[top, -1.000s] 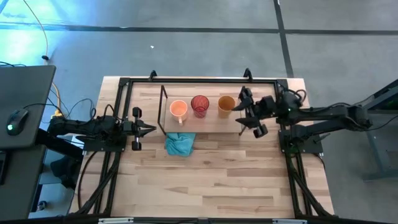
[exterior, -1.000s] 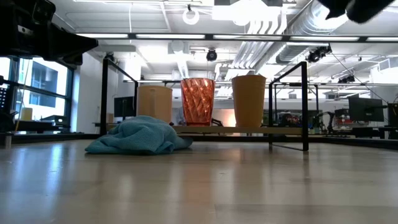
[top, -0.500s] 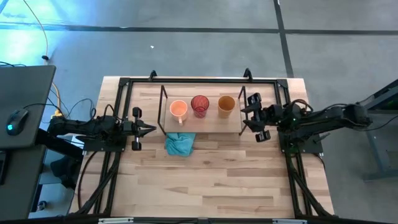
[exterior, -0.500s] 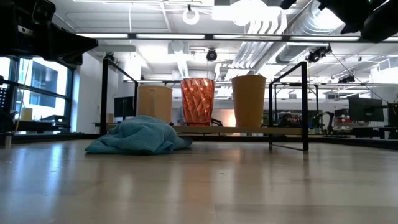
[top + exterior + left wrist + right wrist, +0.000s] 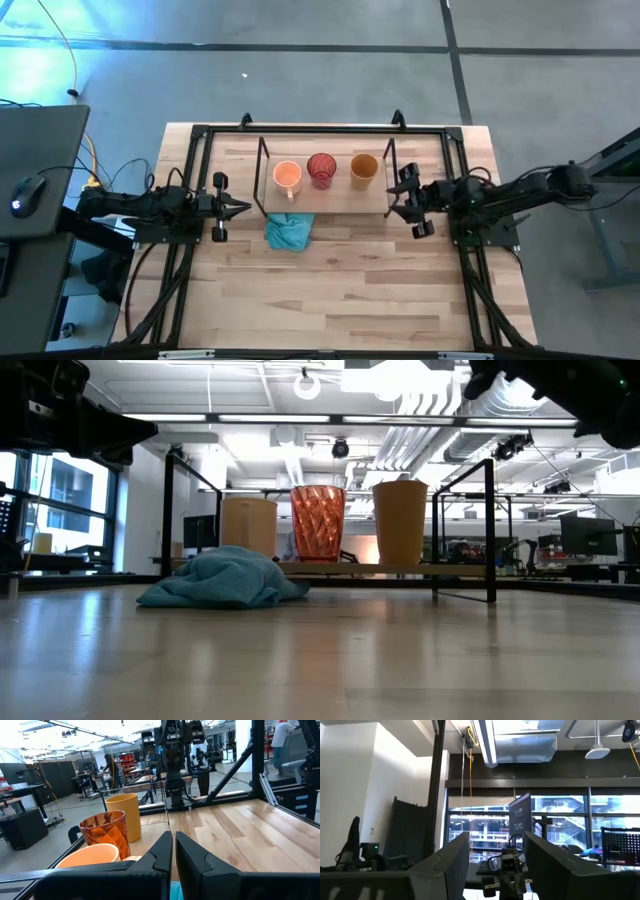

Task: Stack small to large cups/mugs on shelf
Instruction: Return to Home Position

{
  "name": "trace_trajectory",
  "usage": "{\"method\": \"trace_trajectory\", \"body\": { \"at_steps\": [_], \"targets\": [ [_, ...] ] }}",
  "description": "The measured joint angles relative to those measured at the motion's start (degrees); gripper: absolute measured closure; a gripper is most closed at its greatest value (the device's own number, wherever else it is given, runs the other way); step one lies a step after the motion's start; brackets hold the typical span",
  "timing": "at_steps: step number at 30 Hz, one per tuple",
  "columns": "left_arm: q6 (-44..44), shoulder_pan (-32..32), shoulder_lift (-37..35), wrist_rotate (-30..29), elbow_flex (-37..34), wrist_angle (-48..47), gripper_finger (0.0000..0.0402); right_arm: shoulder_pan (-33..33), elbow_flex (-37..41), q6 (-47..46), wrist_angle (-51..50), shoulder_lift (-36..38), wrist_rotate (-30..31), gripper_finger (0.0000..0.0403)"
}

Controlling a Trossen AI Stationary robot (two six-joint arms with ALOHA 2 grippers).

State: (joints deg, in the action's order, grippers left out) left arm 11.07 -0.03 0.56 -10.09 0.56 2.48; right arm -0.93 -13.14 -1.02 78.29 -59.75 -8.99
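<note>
**High view.** The left gripper (image 5: 238, 208) has its fingers pressed together. The tips point at the shelf (image 5: 340, 200) and sit just short of its near end. The right gripper (image 5: 402, 197) has its fingers spread and empty, just beside the opposite end of the shelf. Three vessels stand in a row on the shelf board between the two sets of fingers:
- the light orange mug (image 5: 287, 176), nearest the left fingers
- the red patterned cup (image 5: 321, 168), in the middle
- the amber tumbler (image 5: 364, 168), nearest the right fingers

A teal cloth (image 5: 289, 231) lies on the surface (image 5: 340, 290) against the shelf front, toward the left fingers.

**Low view.** All three vessels stand upright and apart. The cloth hides the mug's base.

**Left wrist view.** Only a hairline gap separates the fingers. Beyond the tips come the mug, then the cup, then the tumbler.

**Right wrist view.** The spread fingers hold nothing. Windows and a monitor show beyond them.
</note>
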Motion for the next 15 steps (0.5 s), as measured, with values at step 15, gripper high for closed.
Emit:
{"method": "trace_trajectory", "body": {
  "at_steps": [15],
  "targets": [
    [-1.01, 0.01, 0.13, -0.02, 0.0, -0.06, 0.0389, 0.02, 12.63, 5.14, 11.72, 17.62, 2.12, 0.0226]
  ]
}}
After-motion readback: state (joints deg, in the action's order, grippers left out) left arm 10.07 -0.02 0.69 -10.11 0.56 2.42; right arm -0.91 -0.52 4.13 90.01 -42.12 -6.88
